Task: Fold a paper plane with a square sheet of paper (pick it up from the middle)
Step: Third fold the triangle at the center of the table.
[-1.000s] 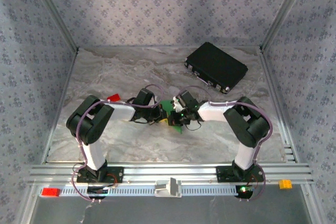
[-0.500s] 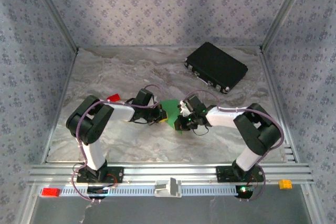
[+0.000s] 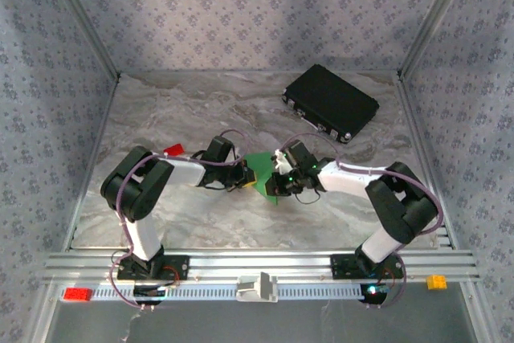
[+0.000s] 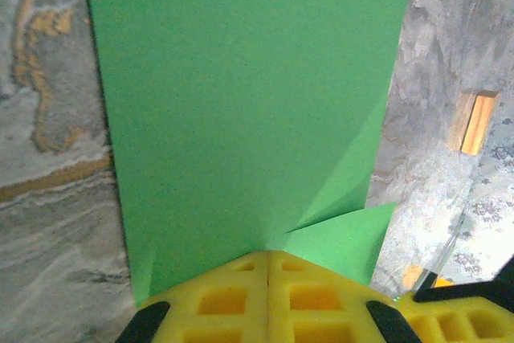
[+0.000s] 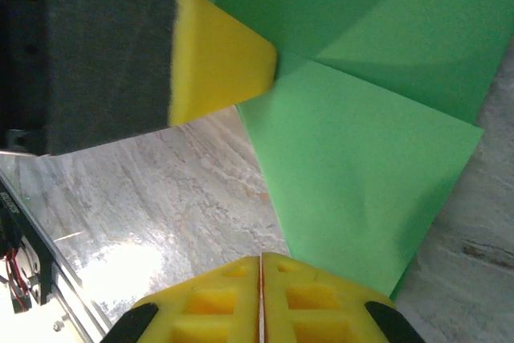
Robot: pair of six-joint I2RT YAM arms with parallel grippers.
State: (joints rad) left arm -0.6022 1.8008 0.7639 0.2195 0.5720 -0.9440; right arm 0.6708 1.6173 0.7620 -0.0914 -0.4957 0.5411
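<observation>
Right gripper (image 5: 261, 261): slid rightward, pads together, empty.
Left gripper (image 4: 268, 259): pinching the paper (image 4: 241, 102) at its edge (green, creased).

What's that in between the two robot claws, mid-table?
The square sheet of paper, green and partly folded. The top view shows it between the left gripper, shut on its edge, and the right gripper.

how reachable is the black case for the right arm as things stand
Probably yes. The black case lies far right on the table, and nothing stands between it and the right gripper, shut beside the green paper. Whether the arm stretches that far I can't tell.
</observation>
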